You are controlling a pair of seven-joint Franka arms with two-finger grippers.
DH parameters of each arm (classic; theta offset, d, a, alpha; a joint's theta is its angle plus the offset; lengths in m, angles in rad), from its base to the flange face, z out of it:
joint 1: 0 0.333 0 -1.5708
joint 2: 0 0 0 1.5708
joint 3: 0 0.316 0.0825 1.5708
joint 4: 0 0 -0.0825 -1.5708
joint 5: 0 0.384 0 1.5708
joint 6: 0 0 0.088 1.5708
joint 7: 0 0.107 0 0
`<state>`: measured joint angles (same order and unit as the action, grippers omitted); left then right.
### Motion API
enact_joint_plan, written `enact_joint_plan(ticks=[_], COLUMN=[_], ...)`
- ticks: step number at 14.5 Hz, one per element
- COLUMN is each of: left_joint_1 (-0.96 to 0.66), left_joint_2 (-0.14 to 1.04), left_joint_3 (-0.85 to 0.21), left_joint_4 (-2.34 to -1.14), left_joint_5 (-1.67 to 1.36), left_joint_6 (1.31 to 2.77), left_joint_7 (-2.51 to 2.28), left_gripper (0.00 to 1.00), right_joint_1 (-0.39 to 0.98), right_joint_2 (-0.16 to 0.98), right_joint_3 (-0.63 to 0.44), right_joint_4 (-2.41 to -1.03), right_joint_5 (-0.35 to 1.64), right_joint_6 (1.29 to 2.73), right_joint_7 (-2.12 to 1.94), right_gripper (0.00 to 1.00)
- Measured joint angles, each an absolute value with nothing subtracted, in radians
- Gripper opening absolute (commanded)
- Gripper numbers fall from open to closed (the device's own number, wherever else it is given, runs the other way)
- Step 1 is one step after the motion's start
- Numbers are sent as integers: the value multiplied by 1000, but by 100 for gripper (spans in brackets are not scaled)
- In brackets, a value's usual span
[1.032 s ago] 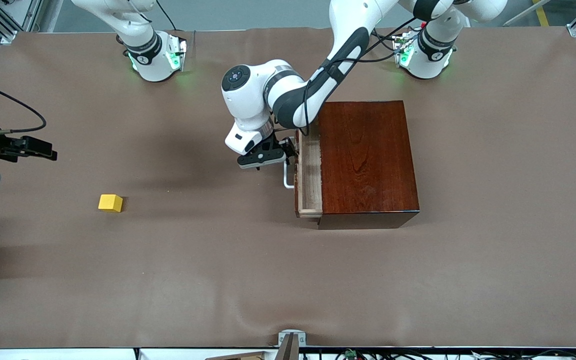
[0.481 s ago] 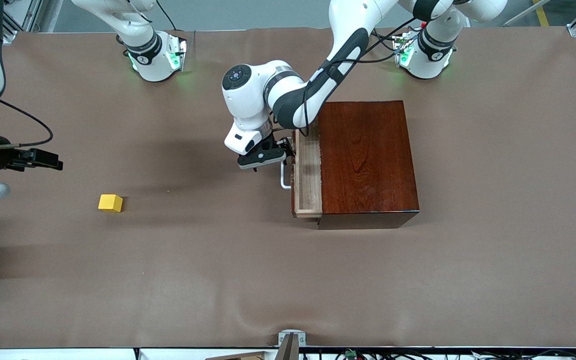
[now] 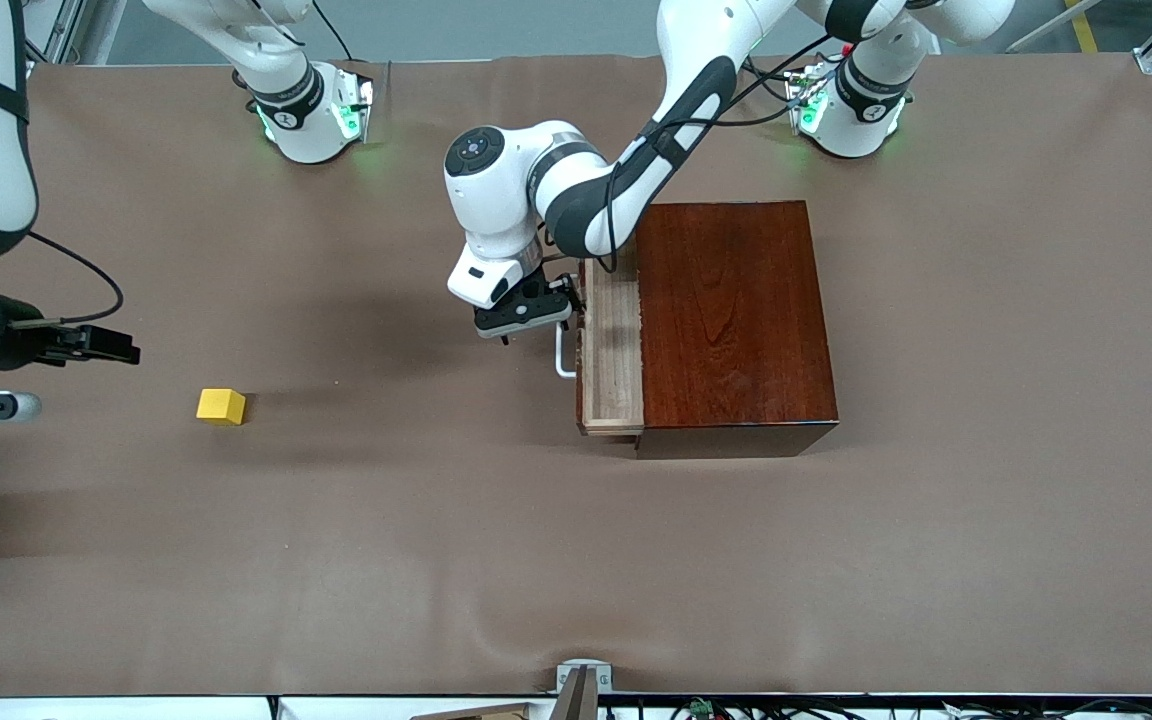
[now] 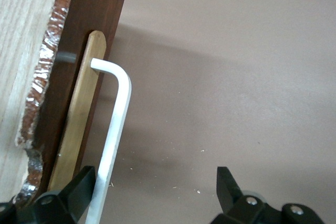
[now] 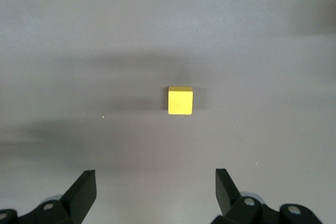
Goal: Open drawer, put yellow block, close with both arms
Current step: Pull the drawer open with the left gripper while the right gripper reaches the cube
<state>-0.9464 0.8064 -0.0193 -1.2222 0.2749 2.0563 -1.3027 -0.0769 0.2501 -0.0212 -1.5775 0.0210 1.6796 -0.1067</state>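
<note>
drawer (image 3: 612,352) is sliding out of the mahogany box (image 3: 736,320) a little more than a moment ago, and the left gripper (image 3: 526,312) is pulling at the white handle (image 3: 564,358); in the left wrist view its fingers are standing wide, with only one finger (image 4: 79,192) hooked against the bar. the right gripper (image 3: 96,345) is coming in over the surface (image 3: 436,520), closer to the yellow block (image 3: 221,405) than before, with its jaws wide and empty. i think the opening is about half done and the pick is being prepared. the block is a small matte cube with sharp edges, resting well apart from the box toward the right arm's end. the box is glossy, the drawer lining is pale raw wood, the surface is a dull brown sheet.
</note>
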Motion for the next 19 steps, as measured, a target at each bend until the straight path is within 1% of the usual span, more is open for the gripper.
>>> enact_joint_plan(ticks=[5,7,11,14,19], left_joint_1=[-947,-948,-950,-952,-953], left_joint_2=[806,807,808,810,811], left_joint_3=[-21,-27,-27,-33,-33], left_joint_4=[-1222,-1225,-1227,-1226,-1217], left_joint_5=[275,275,275,270,267], left_joint_6=[2065,2101,2118,2163,2162], left_joint_7=[-1303,-1308,-1311,-1319,-1321], left_gripper=[100,100,100,100,100], right_joint_1=[-77,-77,-77,-77,-77], right_joint_2=[283,295,325,359,383], right_joint_3=[-21,-21,-21,-21,-21], right_joint_4=[-1599,-1605,-1619,-1622,-1696], right_joint_5=[21,21,21,21,21], right_joint_6=[1739,1758,1797,1827,1948], right_joint_7=[-107,-107,-107,-107,-107], right_gripper=[100,100,100,100,100])
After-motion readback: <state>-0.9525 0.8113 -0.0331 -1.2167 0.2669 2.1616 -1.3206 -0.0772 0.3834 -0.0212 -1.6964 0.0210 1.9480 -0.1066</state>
